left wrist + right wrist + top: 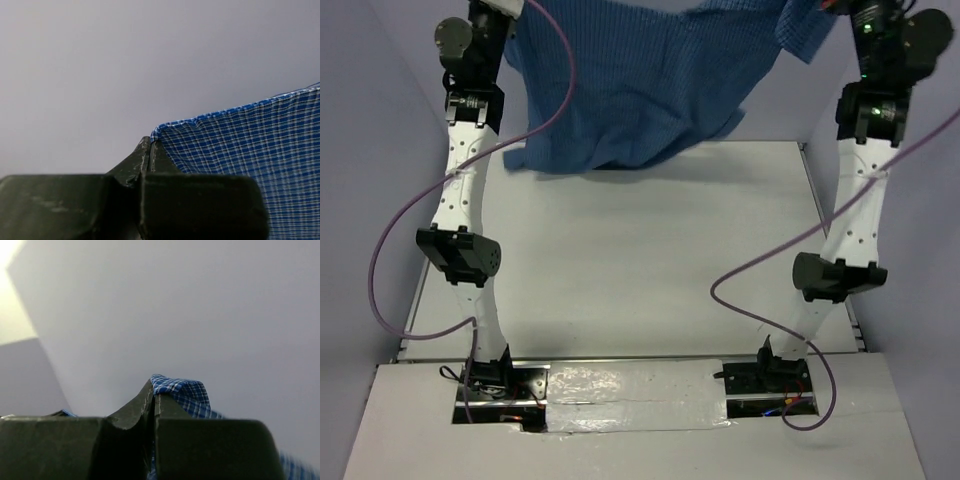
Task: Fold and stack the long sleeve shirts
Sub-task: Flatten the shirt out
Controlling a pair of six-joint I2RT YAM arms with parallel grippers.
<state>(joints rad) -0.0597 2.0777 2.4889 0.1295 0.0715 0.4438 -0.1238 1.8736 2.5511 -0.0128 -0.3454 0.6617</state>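
Backdrop: grey walls (380, 150) close round the white table (650, 250).
Left gripper (150, 146): clamped on an edge of the shirt (260, 160), high over the table's far left.
Right gripper (153, 388): pinching another edge, over the table's far right.
Shirt: hangs spread between them, lowest folds at the table's far edge.
Why: I judge it's held up to open out flat.

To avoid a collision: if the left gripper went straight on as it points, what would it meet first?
Beyond the shirt pinched in the left gripper, only a plain grey wall shows; distance unclear.
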